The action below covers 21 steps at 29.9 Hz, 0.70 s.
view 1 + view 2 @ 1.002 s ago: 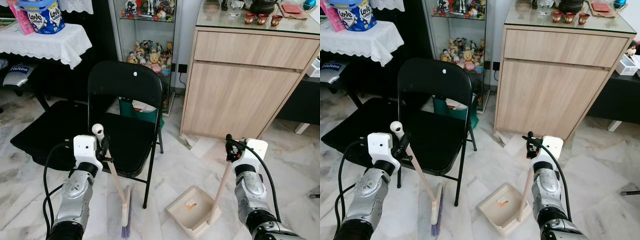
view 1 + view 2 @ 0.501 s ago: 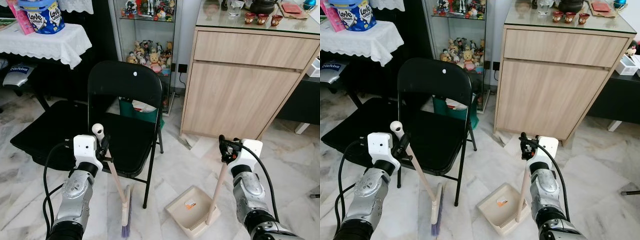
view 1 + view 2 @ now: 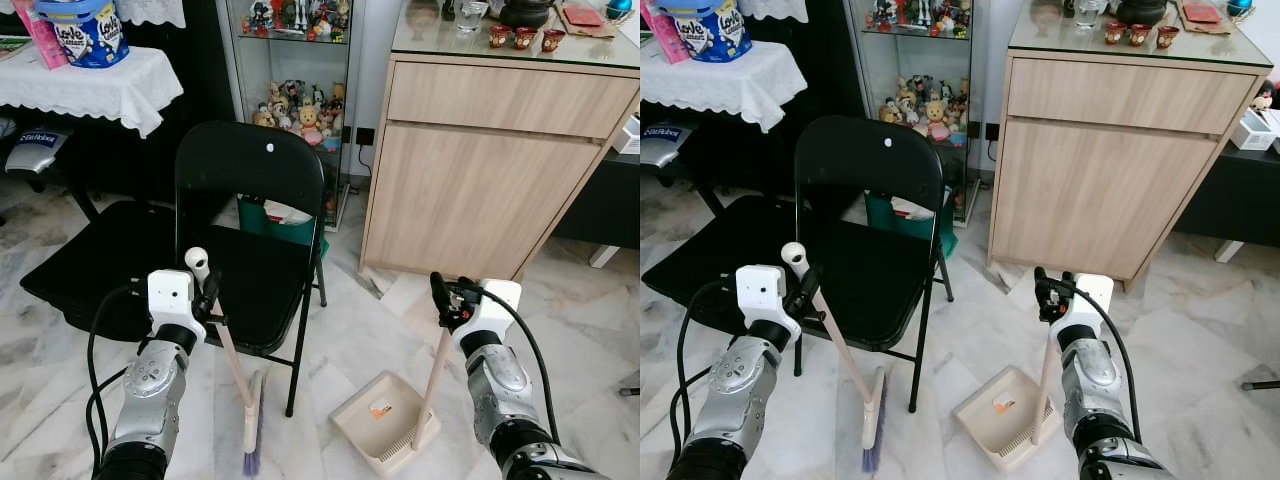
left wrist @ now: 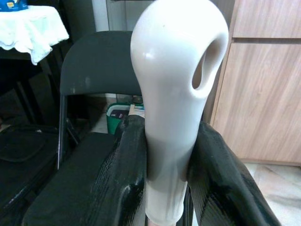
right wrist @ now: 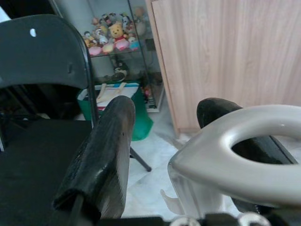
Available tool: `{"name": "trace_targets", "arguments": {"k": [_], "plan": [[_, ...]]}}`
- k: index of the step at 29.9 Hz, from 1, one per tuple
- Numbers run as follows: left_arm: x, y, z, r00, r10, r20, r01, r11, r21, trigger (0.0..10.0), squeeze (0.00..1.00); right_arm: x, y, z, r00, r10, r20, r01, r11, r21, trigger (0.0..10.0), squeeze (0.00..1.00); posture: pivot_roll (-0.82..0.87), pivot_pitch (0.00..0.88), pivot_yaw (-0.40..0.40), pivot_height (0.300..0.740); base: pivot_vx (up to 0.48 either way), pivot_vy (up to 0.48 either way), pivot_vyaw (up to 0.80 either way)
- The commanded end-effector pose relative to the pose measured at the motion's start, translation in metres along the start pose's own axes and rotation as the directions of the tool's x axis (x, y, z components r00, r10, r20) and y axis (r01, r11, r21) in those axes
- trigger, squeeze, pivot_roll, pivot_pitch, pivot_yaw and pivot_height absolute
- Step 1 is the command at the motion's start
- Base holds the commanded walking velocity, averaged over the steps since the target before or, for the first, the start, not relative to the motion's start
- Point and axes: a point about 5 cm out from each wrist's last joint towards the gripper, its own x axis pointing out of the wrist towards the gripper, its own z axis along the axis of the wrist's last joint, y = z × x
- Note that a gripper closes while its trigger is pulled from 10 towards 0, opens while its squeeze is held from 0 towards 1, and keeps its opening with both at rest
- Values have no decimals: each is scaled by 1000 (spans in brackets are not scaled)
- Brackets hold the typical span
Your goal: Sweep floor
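Broom point(image 3: 247, 410) clamped near its white looped grip between the fingers of the left gripper point(image 3: 205, 290), pressed tight on both sides of the handle as seen in the left wrist view; slanted down across the front edge of the black folding chair point(image 3: 250, 230), bristles resting on the marble floor point(image 3: 340, 350) just beside the chair's front leg. Unmoved over the last second, same tilt, same spot. Dustpan point(image 3: 385, 420) sitting flat on the floor to the right of the broom, a small orange-and-white sticker stuck inside it, its upright handle point(image 3: 433, 375) topped by a pale loop. Loop held loosely at the right gripper point(image 3: 447, 295): one finger against it, the other standing off with a gap showing in the right wrist view, so fingers partly spread rather than squeezed. Changed since a second ago: right gripper drawn in toward the robot's left, handle top tipped that way, pan nudged slightly closer to the broom. Likely meaning: pan being lined up for the next sweep, with no debris seen in it yet. Gap between bristles and pan mouth not yet closed, so probably mid-task. Loose hold on the loop a possible risk of the handle slipping.
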Motion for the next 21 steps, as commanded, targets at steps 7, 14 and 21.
{"name": "trace_targets", "arguments": {"k": [7,14,21], "plan": [[6,-1,10,999,-23,32,23,1000,19,10000,0,1,8,-2,996,93,-18,-91,993,79,10000,208,37,54,10,740,0,0,0],[6,-2,10,999,-27,28,26,999,21,10000,0,0,11,-5,988,155,-27,-150,981,121,10000,212,36,54,11,740,0,0,0],[7,-2,11,999,-31,29,31,999,20,10000,0,-1,13,-5,974,224,-26,-217,962,166,10000,212,35,52,13,740,0,0,0]]}}
